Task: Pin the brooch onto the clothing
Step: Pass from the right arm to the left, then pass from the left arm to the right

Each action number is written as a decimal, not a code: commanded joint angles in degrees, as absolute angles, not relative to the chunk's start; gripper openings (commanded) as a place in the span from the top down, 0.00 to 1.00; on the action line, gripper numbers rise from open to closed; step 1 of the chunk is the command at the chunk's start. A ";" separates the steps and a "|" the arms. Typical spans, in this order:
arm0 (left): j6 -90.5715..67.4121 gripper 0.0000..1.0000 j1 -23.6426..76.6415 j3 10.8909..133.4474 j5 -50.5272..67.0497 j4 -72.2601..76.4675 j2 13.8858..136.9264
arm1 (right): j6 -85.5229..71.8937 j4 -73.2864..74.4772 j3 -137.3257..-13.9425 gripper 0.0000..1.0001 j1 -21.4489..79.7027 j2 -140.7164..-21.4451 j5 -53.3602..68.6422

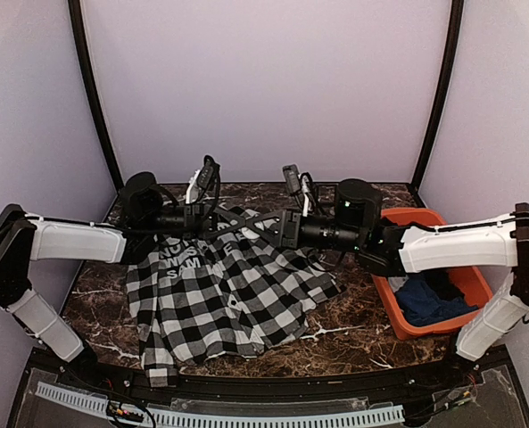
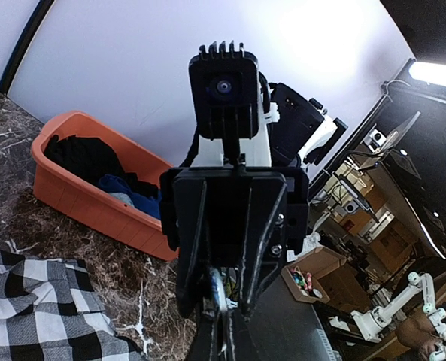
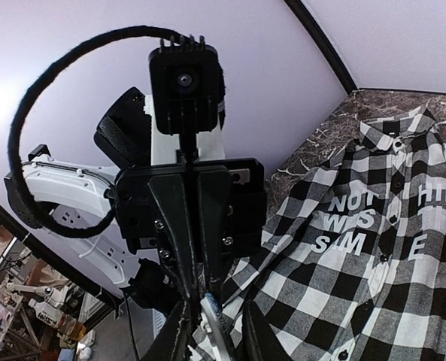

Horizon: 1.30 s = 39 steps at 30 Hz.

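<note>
The clothing (image 1: 228, 294), a black-and-white checked shirt with white lettering (image 3: 350, 222), lies spread on the marble table. Above its collar end my two grippers meet tip to tip. In the left wrist view the left gripper (image 2: 224, 335) is shut on the brooch (image 2: 217, 295), a small silver and blue piece. In the right wrist view the brooch (image 3: 212, 317) sits between the parted fingers (image 3: 174, 337) of the open right gripper (image 3: 213, 338). From above, the brooch shows as a small whitish piece at the tips of the left gripper (image 1: 235, 220) and right gripper (image 1: 260, 224).
An orange basket (image 1: 425, 217) stands at the table's right side, holding a dark blue garment (image 1: 429, 299) and black cloth. It also shows behind the right gripper in the left wrist view, basket (image 2: 80, 119). Purple walls enclose the back and sides.
</note>
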<state>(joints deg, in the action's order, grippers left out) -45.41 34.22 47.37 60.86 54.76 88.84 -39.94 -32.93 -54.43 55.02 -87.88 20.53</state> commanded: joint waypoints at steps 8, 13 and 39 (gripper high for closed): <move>-25.00 0.99 35.50 49.94 53.17 29.92 82.17 | -49.01 -27.05 -58.93 0.70 54.52 -88.64 22.63; -23.86 0.99 35.51 50.18 52.75 28.59 81.80 | -52.36 -26.99 -58.65 0.69 53.72 -88.43 24.32; -21.93 0.99 35.59 49.75 50.73 27.03 80.20 | -52.51 -16.55 -60.06 0.58 53.04 -89.31 23.50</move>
